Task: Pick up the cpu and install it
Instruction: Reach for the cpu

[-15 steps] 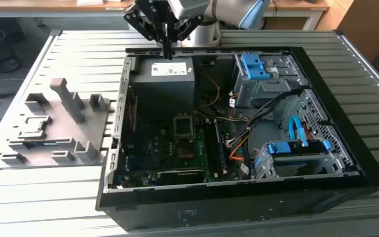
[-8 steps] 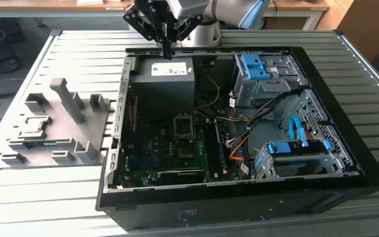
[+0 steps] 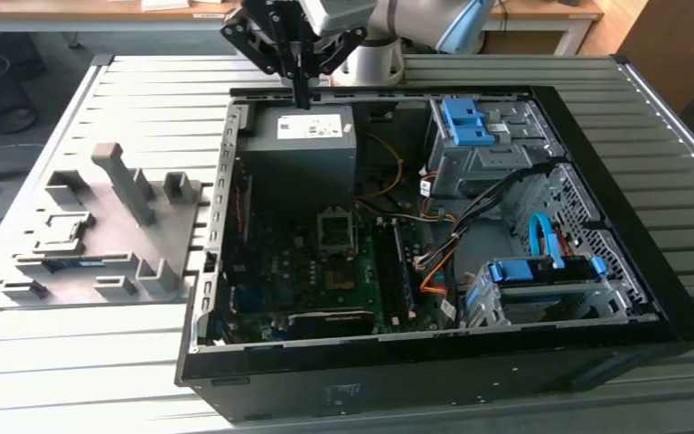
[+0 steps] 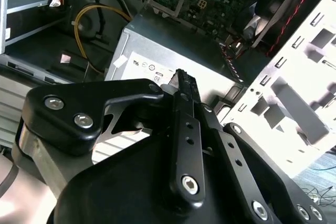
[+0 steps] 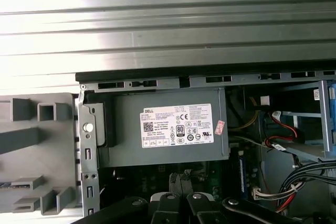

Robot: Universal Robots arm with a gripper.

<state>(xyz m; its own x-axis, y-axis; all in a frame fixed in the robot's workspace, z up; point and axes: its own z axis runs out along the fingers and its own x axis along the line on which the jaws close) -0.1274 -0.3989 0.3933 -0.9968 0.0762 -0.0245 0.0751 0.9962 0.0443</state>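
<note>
My gripper (image 3: 304,99) hangs above the far edge of the open computer case (image 3: 636,298), over the grey power supply box (image 3: 303,149). Its black fingers (image 4: 181,85) are pressed together with nothing visible between them. A small flat grey square that looks like the cpu (image 3: 65,228) lies in a square nest of the grey fixture (image 3: 118,235), on the exterior view's left, well away from the gripper. The dark socket with a metal frame (image 3: 336,226) sits on the motherboard in the middle of the case. In both wrist views the power supply (image 5: 168,127) lies below the fingers (image 5: 167,205).
The fixture has upright posts (image 3: 124,181) and a blue-green strip (image 3: 82,262) in a slot. Inside the case are blue drive brackets (image 3: 468,122), loose cables (image 3: 444,226) and a yellow cable (image 4: 100,17). The case stands on a ribbed metal table (image 3: 142,99).
</note>
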